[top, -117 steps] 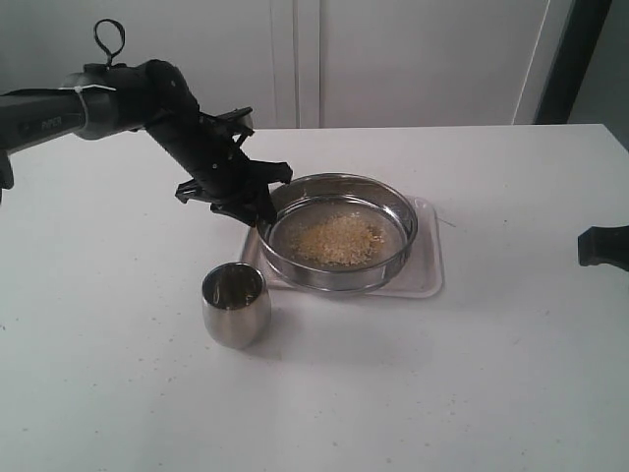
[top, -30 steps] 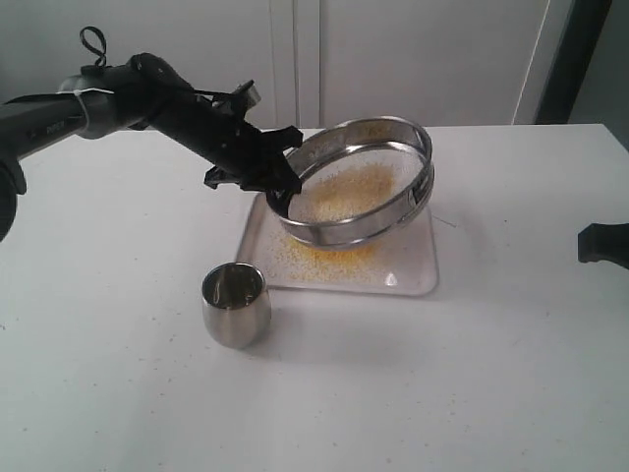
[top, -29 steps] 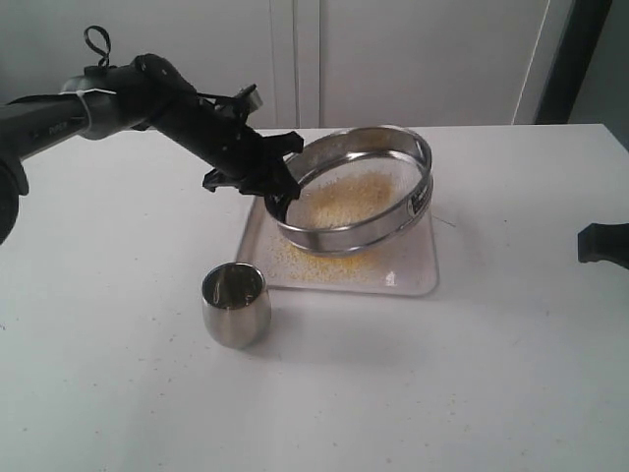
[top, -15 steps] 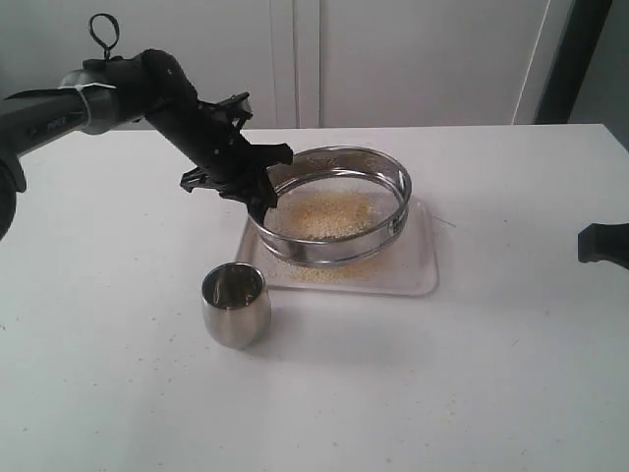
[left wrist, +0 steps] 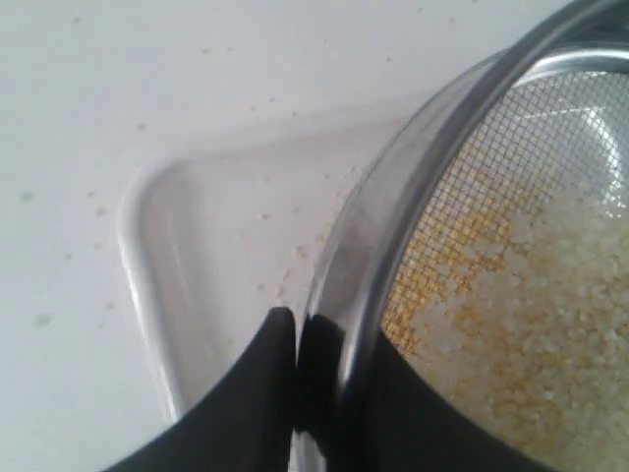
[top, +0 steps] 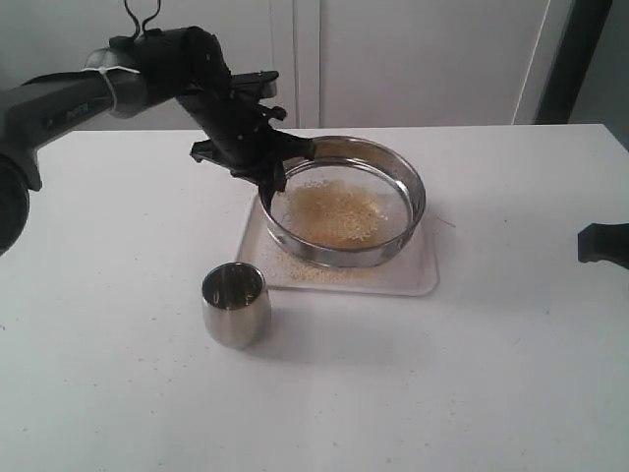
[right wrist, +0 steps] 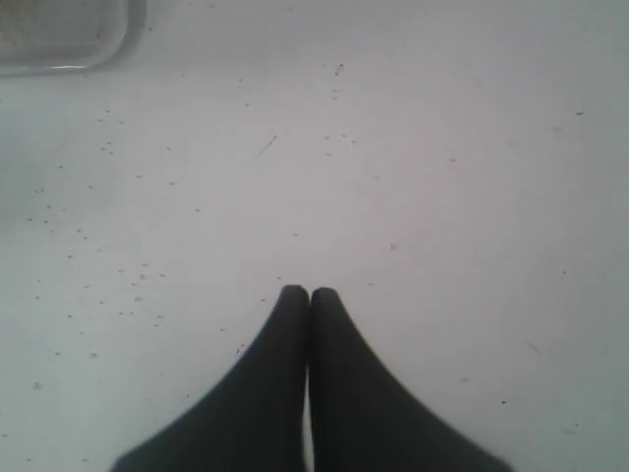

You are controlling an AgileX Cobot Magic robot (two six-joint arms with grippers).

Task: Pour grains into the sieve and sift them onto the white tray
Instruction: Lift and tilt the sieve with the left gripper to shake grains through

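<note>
The left gripper [top: 267, 179] is clamped on the left side of the sieve [top: 340, 258], one finger [left wrist: 267, 366] outside the steel wall and the other inside, the jaws partly apart around the metal. It holds the sieve over the white tray [top: 417, 282], which lies near the middle of the table [top: 442, 393]; the sieve looks lifted just clear of it. A heap of mixed pale and yellow grains [top: 339, 212] lies on the mesh, and fine yellow ones are scattered on the tray's front left part. A steel cup [top: 236, 306] stands near the tray's front left corner. The right gripper [right wrist: 310, 295] is closed and empty above the table's right edge.
</note>
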